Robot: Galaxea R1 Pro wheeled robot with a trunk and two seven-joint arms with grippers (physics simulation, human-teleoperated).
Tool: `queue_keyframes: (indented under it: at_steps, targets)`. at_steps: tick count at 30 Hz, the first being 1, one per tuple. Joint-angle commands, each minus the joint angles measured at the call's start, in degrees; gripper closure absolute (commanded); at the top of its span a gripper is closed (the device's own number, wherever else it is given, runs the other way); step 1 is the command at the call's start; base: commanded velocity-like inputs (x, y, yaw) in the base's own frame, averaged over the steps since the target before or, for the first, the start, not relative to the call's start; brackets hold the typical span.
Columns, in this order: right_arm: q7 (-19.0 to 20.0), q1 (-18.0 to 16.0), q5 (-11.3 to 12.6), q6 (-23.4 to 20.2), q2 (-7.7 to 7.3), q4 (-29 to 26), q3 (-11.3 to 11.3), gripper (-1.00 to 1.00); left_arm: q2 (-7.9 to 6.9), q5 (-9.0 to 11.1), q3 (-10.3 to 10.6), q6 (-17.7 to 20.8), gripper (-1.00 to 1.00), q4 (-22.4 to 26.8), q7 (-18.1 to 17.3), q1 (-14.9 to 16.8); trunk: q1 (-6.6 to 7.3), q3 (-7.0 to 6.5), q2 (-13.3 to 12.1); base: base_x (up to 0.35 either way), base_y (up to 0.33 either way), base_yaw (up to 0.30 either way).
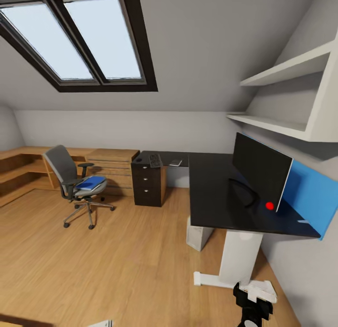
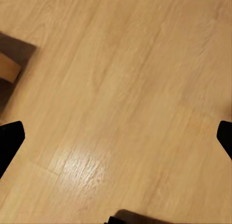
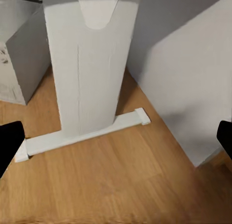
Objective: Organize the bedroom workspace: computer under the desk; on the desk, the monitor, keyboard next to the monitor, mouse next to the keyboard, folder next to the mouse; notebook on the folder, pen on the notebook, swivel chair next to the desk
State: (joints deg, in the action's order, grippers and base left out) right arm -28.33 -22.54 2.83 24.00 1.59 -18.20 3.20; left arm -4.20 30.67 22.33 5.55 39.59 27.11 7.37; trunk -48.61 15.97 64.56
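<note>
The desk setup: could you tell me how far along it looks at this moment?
Done: the monitor stands on the desk, the keyboard lies at the desk's far end, and a pale box that may be the computer sits underneath. Nothing is in hand; both grippers hang open over the floor. Left: the folder lies on the swivel chair, which stands apart from the desk.

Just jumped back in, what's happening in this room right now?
Nothing is being handled yet. The robot stands by the near end of the desk, both grippers empty with jaws apart above the wooden floor. The monitor and keyboard are on the desk, far apart. The folder lies on the chair, which stands away from the desk. The computer sits under the desk.
</note>
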Motion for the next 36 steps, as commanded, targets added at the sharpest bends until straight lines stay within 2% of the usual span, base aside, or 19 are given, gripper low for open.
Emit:
queue_keyframes:
  at_steps: [1, 9, 21, 24, 28, 33, 34, 35, 36]
  targets:
    - [1.4, 0.0, 0.3, 1.7, 0.34, 1.5, 0.2, -1.0, -0.05, 0.3, 0.5, -1.0, -1.0, -0.4, 0.5, 0.1, 0.0, 0.07, 0.1, -0.014, 0.326, 0.0]
    - [10.3, 0.0, 0.3, 6.9, 0.9, 7.0, -0.6, -1.0, -0.02, 0.5, 0.7, -3.3, -1.0, -1.3, 0.2, 0.1, 0.0, 0.07, 0.1, 0.021, 0.329, 0.092]
    - [12.1, 0.0, 0.1, 7.7, 1.32, 7.9, -0.9, -1.0, 0.43, 0.5, 0.7, -3.5, -1.0, -1.4, -0.1, 0.1, 0.0, 0.17, 0.1, 0.183, 0.291, 0.253]
    - [12.2, 0.0, 0.0, 7.7, 2.06, 8.3, -1.0, -1.0, 1.58, 0.4, 0.6, -3.5, -1.0, -1.4, -0.1, 0.1, 0.0, 0.28, 0.1, 0.084, 0.093, 0.243]
    - [12.3, 0.0, 0.0, 7.7, 2.3, 8.5, -1.1, -1.0, 2.39, 0.4, 0.7, -3.4, -1.0, -1.9, -0.1, 0.1, 0.0, 0.39, 0.1, 0.082, 0.023, 0.115]
    - [12.4, 0.0, 0.0, 7.7, 2.19, 8.6, -4.0, -1.0, 3.54, 0.3, 0.9, -3.4, -1.0, -3.8, -0.1, 0.1, 0.0, 0.41, 0.1, 0.278, 0.009, 0.017]
    - [12.4, 0.0, 0.0, 7.7, 2.13, 8.6, -5.3, -1.0, 4.39, 0.2, 1.5, -3.4, -1.0, -4.5, -0.1, 0.1, 0.0, 0.41, 0.1, 0.314, 0.055, 0.003]
    - [12.4, 0.0, 0.0, 7.7, 2.12, 8.6, -5.7, -1.0, 4.83, 0.2, 2.3, -3.4, -1.0, -5.1, -0.1, 0.1, 0.0, 0.41, 0.1, 0.316, 0.065, 0.002]
    - [12.4, 0.0, 0.1, 7.7, 2.29, 8.6, -6.2, -1.0, 5.42, 0.2, 4.3, -3.4, -1.0, -6.7, -0.1, 0.1, 0.0, 0.41, 0.1, 0.32, 0.079, 0.0]
